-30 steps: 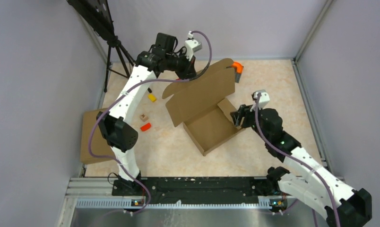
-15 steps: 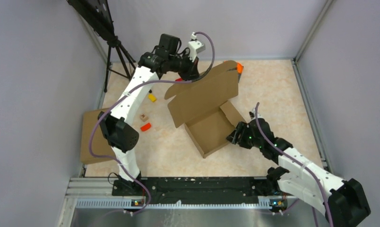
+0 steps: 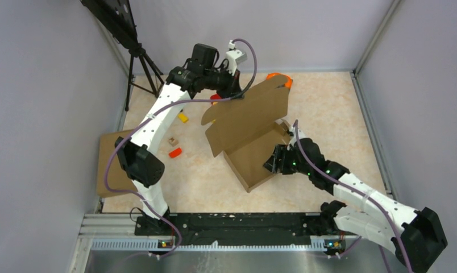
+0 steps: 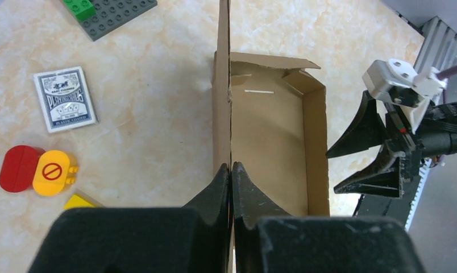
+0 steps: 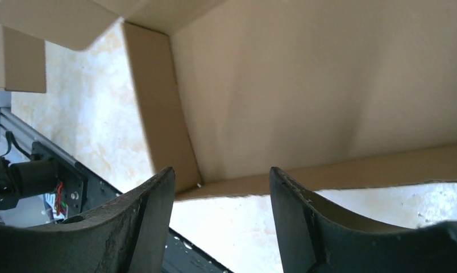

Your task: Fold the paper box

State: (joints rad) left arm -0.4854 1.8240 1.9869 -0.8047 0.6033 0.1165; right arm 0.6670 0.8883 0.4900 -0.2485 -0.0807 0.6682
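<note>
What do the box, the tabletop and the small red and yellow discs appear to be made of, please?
The box looks like plain brown cardboard, matt, with raw cut edges and creased folds. The tabletop shows a smooth beige marbled pattern: perhaps laminate or vinyl, though stone cannot be excluded. The red disc and yellow disc look like smooth moulded plastic, given their solid bright colours.

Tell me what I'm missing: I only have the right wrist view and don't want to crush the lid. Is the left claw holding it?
Observer: Yes, the left claw is shut on the raised lid of the paper box.
Operator: Where is my claw?
Observer: The right claw stands open at the box's outer side wall, opposite the lid.
Operator: Anything behind the lid?
Observer: A deck of playing cards lies flat there.
</note>
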